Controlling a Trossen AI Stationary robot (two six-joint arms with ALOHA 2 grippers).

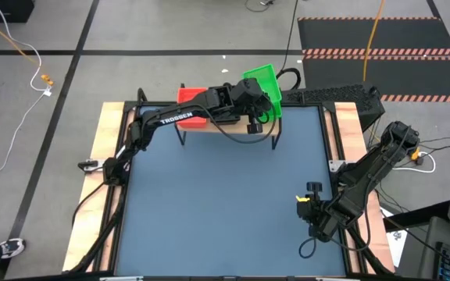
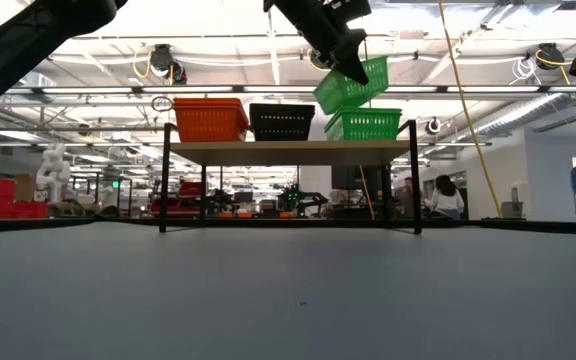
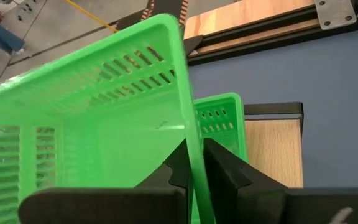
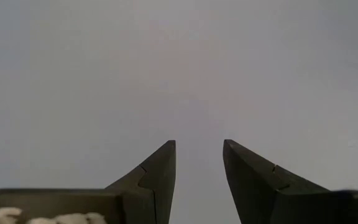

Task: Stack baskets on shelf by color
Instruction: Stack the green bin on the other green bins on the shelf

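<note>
My left gripper [image 3: 194, 149] reaches over the right end of the shelf [image 2: 288, 150] and is shut on a green basket [image 2: 351, 85], which is tilted in the air. Below it another green basket [image 2: 366, 124] rests by its base on the plank, also seen in the left wrist view [image 3: 219, 121]. Black baskets [image 2: 282, 122] stand mid-shelf and red baskets [image 2: 211, 120] at the left end; how many are stacked does not show. My right gripper [image 4: 199, 144] is open, hovering over the blue table near its right edge [image 1: 311, 201]. My left gripper holds the raised green basket by one side wall at its rim [image 3: 191, 134]. The wall is pinched with one finger [image 3: 178, 169] inside the basket and the other [image 3: 222, 171] outside. The basket is lifted clear and tilted above the green basket on the shelf.
The shelf's thin black legs [image 2: 165, 180] stand at the far part of the blue table [image 1: 225, 203]. Wooden boards [image 1: 108, 148] and black rails frame the table. Cables lie on the floor beyond, and people show far back in the room [image 2: 446, 195].
</note>
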